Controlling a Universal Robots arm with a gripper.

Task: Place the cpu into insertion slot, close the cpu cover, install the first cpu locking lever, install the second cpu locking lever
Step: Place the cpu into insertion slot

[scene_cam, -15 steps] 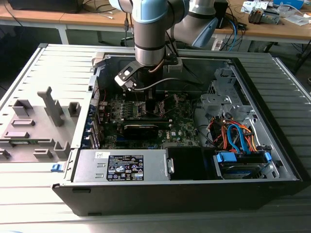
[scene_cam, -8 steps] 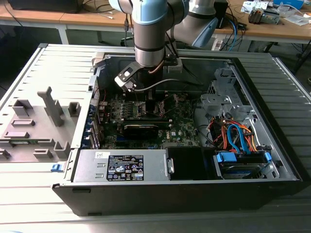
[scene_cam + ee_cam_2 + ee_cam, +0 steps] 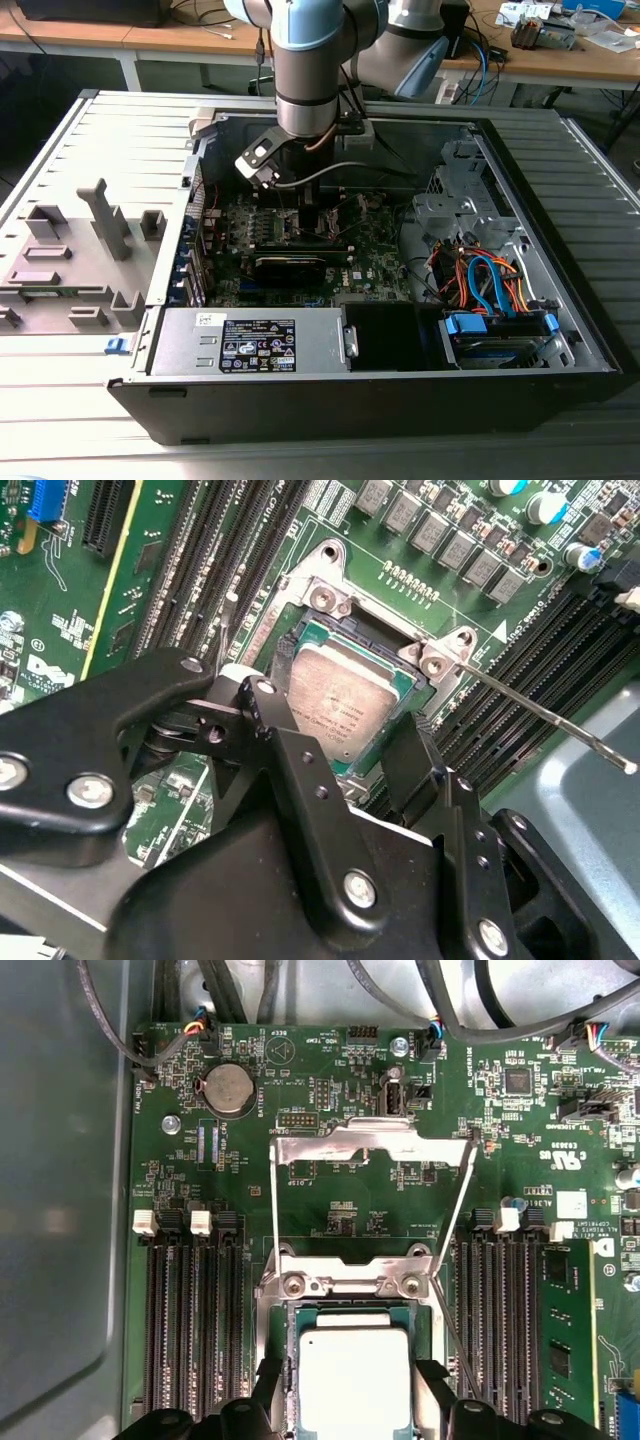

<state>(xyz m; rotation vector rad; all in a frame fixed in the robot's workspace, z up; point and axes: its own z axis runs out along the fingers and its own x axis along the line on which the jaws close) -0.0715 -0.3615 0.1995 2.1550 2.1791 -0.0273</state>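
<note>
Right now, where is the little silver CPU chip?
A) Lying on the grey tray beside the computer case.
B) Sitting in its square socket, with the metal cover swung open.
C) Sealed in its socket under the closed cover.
B: in the first wrist view the cpu lies flat in the insertion slot, and the cpu cover stands swung open, clear of it.

The arm (image 3: 320,40) is bent at the upper edge of the exterior view, and its wrist (image 3: 305,110) points straight down. The black pincer (image 3: 345,735) hangs under the wrist, also directed downward; both wrist views show its dark body.
</note>
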